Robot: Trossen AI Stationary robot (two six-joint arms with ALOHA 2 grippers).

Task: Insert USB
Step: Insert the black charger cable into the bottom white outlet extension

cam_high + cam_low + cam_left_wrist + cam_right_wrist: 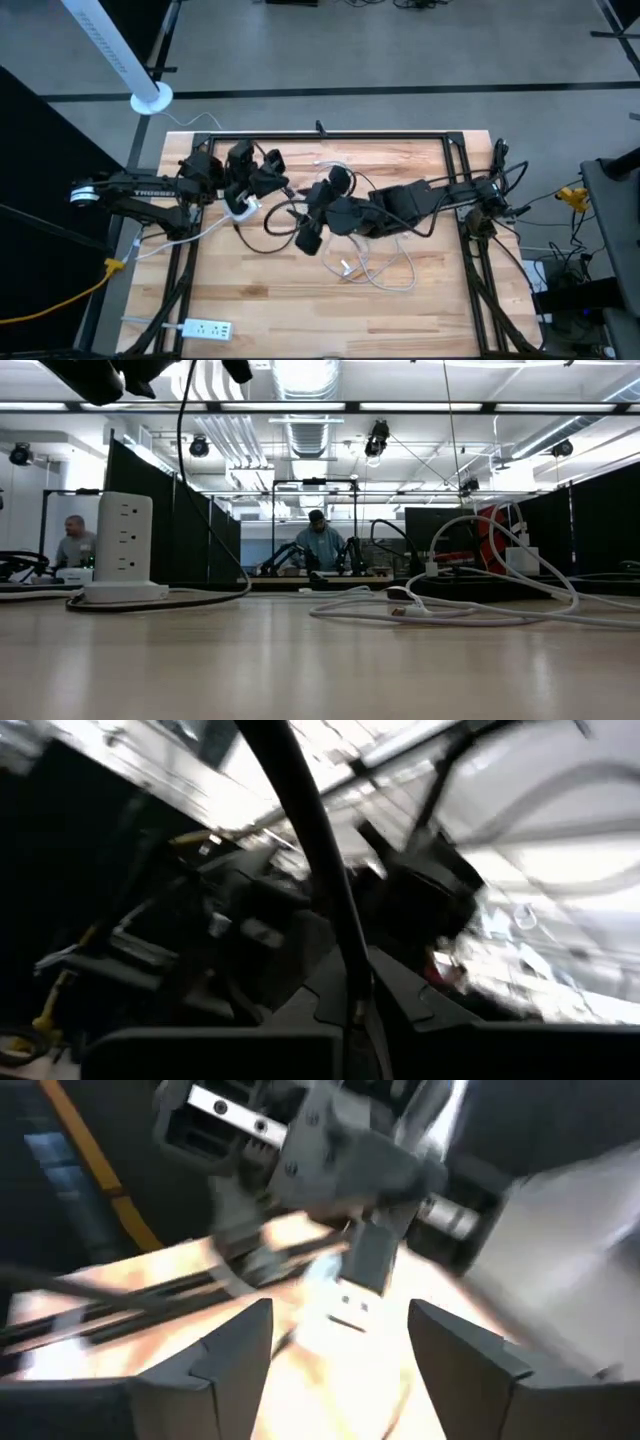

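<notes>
Between the left gripper's (pixel 355 1020) clenched jaws runs a black cable (pixel 310 850); right jaws released.

The left arm (pixel 140 187) bears white lettering along its side, reading TROSSEN. No other text is legible.

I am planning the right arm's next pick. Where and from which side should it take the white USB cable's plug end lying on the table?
Grip the connector of the white cable across its narrow sides, coming straight down: it lies flat on the table, loops trailing behind.
</notes>
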